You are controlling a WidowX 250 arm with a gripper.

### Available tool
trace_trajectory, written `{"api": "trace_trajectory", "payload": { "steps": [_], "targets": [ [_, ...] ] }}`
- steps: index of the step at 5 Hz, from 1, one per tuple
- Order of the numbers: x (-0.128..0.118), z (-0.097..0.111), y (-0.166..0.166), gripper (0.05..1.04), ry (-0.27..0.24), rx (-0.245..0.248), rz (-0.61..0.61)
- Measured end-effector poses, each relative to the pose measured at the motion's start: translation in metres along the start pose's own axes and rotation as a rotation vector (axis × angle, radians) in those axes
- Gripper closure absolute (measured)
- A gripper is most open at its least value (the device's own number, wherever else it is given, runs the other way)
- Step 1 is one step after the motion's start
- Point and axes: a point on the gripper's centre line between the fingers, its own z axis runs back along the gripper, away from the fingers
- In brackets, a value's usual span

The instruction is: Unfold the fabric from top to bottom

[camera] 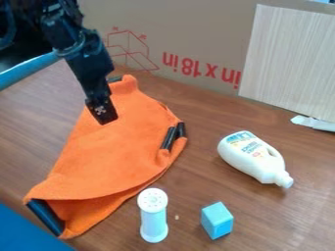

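Camera view: brown wood-grain bench (196, 223); cardboard (196, 24) with red markings behind it, pale panel (288, 59) at upper right. Blue surface (26, 230) fills the lower left corner. White bottle (252, 157) lies on its side right of centre; white shaker (153, 215) and blue block (216, 220) at bottom centre. Gripper (106, 120) at upper left, over the upper part of the orange fabric (114, 157). Jaws: cannot tell whether apart or together, nor whether they touch the fabric. Fabric lies creased, left of centre, running from upper left down to lower left.
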Motion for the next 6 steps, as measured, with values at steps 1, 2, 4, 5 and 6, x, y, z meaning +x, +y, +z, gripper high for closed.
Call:
{"api": "trace_trajectory", "payload": {
  "steps": [1, 2, 4, 5, 6],
  "targets": [
    [0.014, -0.007, -0.012, 0.083, 0.020, 0.012, 0.064],
    [0.024, -0.015, -0.028, 0.083, 0.020, 0.104, 0.215],
    [0.060, -0.012, -0.057, 0.083, -0.029, 0.217, 0.400],
    [0.069, -0.011, -0.062, 0.083, -0.056, 0.235, 0.453],
    [0.075, -0.010, -0.062, 0.083, -0.084, 0.276, 0.510]
  ]
}}
